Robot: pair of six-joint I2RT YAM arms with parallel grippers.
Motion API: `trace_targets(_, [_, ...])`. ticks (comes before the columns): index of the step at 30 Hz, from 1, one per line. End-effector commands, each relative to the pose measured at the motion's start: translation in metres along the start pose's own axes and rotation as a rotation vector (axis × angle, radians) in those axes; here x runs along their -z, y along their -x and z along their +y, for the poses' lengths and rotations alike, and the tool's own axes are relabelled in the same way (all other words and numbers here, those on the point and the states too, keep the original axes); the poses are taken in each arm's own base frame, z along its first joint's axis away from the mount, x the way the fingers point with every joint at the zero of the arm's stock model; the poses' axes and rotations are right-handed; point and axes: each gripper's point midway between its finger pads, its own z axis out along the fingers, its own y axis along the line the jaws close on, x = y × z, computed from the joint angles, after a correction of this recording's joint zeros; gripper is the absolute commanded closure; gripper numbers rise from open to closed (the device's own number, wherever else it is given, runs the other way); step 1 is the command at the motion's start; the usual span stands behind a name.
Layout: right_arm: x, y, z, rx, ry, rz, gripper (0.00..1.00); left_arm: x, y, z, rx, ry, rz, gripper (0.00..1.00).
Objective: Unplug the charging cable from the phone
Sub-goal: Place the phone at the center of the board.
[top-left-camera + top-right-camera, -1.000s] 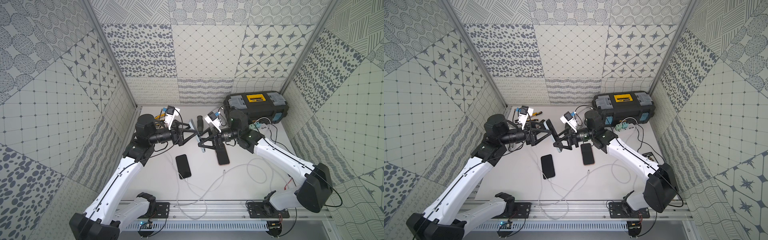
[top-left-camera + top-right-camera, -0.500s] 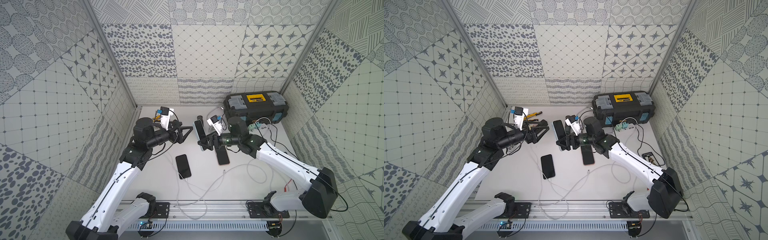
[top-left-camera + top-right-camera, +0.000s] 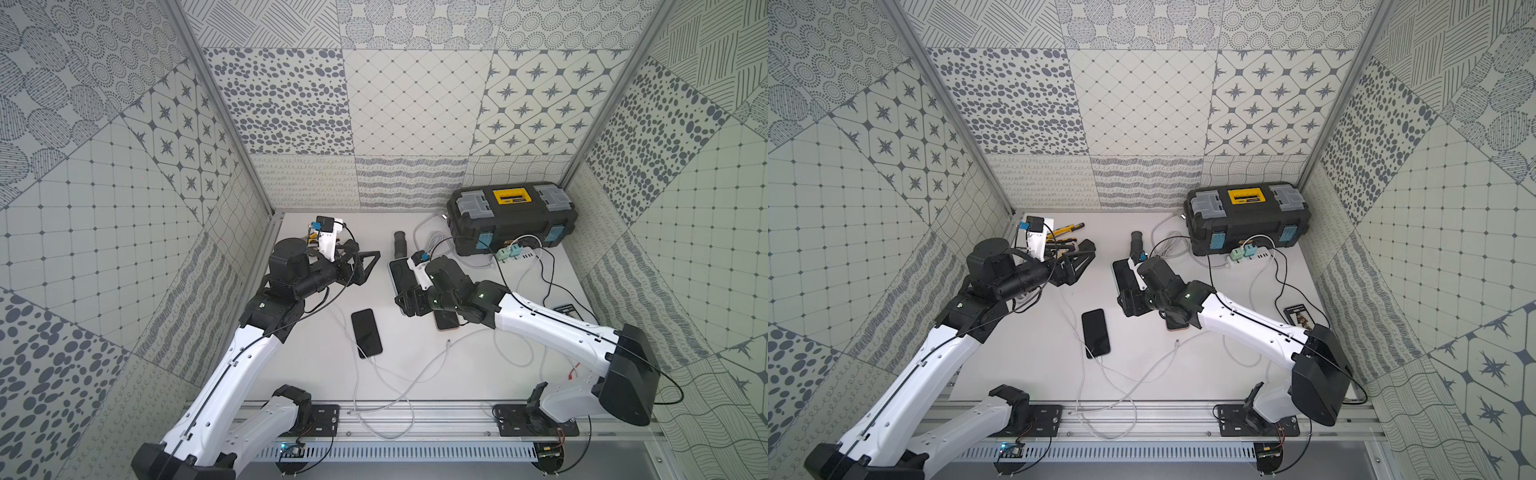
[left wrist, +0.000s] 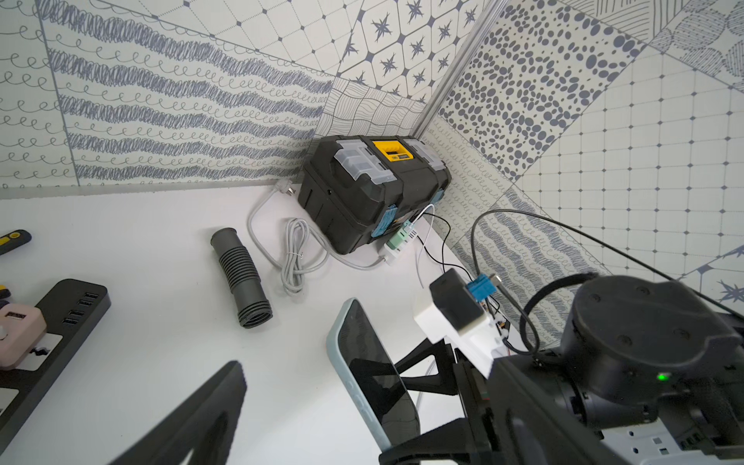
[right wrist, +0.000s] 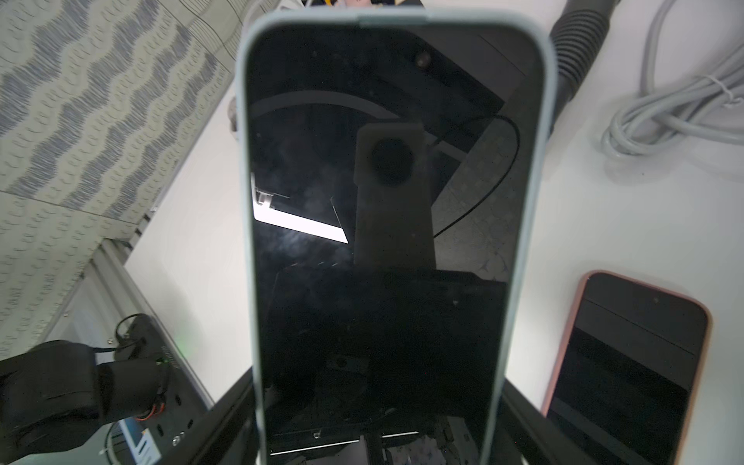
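My right gripper [image 3: 402, 291] is shut on a phone [image 3: 400, 272] in a pale blue case and holds it by its long edges above the table, screen up; the phone fills the right wrist view [image 5: 386, 201]. No cable shows at this phone; its lower end is hidden in the jaws. A white charging cable [image 3: 419, 365] lies loose on the table with its free plug end [image 3: 449, 343] near my right arm. My left gripper [image 3: 361, 259] stands open and empty well left of the phone, which the left wrist view shows at a slant.
A black phone [image 3: 366, 332] lies mid-table with a white cable in its near end. A pink-cased phone [image 3: 446, 323] lies under my right wrist. A black toolbox [image 3: 513, 218], white power strip [image 3: 515, 253], grey hose [image 3: 401, 245] and coiled cord [image 3: 432, 241] stand behind; a black power strip [image 4: 52, 334] lies at the left.
My left gripper has drawn back to the left, away from the phone. The right gripper has turned the phone flat, screen up, still holding it.
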Motion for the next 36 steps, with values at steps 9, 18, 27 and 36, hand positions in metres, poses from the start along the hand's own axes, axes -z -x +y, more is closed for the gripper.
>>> trace_targets(9, [-0.037,-0.017,-0.015,-0.044,-0.228,-0.003,0.46,0.001,-0.001,0.016,-0.013,0.073,-0.006,0.02])
trace_targets(18, [-0.064,-0.051,-0.028,-0.08,-0.295,0.086,0.43,0.003,-0.001,0.018,-0.02,0.09,-0.005,0.02])
trace_targets(27, [-0.081,-0.079,-0.044,-0.082,-0.36,0.17,0.41,0.003,-0.002,0.019,-0.021,0.093,-0.002,0.02])
trace_targets(36, [-0.092,-0.096,-0.055,-0.088,-0.397,0.213,0.39,0.004,-0.002,0.019,-0.022,0.099,-0.003,0.02])
